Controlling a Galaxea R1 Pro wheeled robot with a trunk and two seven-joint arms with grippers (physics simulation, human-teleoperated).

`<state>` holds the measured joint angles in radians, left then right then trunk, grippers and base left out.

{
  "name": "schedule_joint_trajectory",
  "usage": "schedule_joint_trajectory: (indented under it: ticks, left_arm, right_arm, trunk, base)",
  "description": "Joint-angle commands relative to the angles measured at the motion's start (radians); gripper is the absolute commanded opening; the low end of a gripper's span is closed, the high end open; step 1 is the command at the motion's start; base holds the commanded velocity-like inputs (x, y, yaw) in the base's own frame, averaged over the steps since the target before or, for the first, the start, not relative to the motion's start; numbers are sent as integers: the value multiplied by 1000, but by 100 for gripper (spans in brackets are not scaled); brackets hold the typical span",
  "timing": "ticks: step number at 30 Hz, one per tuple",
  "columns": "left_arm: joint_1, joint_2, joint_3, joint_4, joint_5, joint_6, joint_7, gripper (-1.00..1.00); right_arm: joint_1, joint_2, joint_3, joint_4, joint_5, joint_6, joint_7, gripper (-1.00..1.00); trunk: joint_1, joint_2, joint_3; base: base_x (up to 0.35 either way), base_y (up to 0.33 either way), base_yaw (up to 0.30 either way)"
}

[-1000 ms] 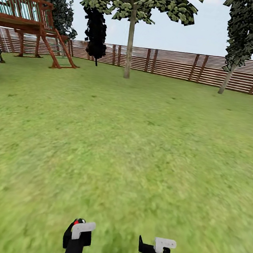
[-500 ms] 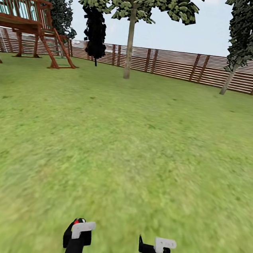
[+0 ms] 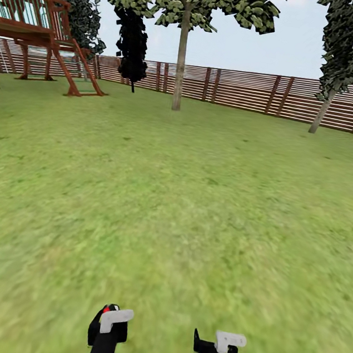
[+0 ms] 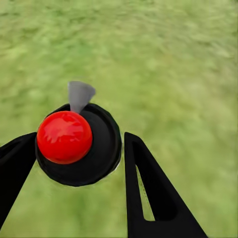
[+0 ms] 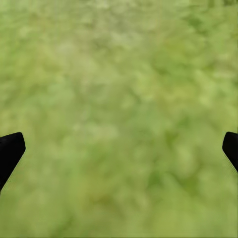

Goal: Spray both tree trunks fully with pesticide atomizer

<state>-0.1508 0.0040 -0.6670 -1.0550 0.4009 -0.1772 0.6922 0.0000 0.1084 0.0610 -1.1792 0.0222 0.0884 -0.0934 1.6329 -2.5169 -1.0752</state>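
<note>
The left gripper (image 4: pixel 79 148) clamps its fingers on the atomizer (image 4: pixel 74 141), the right gripper (image 5: pixel 119 144) spread empty, and the tree (image 3: pixel 183 48) far off — spraying here wastes pesticide on lawn (image 3: pixel 195 201).

A wooden play tower (image 3: pixel 38 22) stands beside a black-leaved tree (image 3: pixel 133 44), apparently just before the slatted fence (image 3: pixel 255 92).

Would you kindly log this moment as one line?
left gripper: shut on atomizer | right gripper: open, over lawn | trees ahead by fence
</note>
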Motion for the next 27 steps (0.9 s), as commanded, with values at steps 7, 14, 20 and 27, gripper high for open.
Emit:
schedule_joint_trajectory:
  ticks: [7,14,20,27]
  left_arm:
    - [-1,1,-3,1,9,-7,3,-100]
    - [-1,1,-3,0,9,-7,4,-100]
    - [-1,1,-3,1,9,-7,4,-100]
    - [-1,0,-3,1,9,-7,3,-100]
  right_arm:
    - [0,-1,2,-2,2,7,-2,100]
    - [0,0,3,-3,2,7,-3,100]
    - [0,0,3,-3,2,7,-3,100]
    - [0,1,3,-3,2,7,-3,100]
  trunk:
    - [0,0,-1]
    - [0,0,-1]
    - [0,0,-1]
    - [0,0,-1]
  base:
    - [335,0,0]
    - [335,0,23]
    - [335,0,14]
    - [335,0,1]
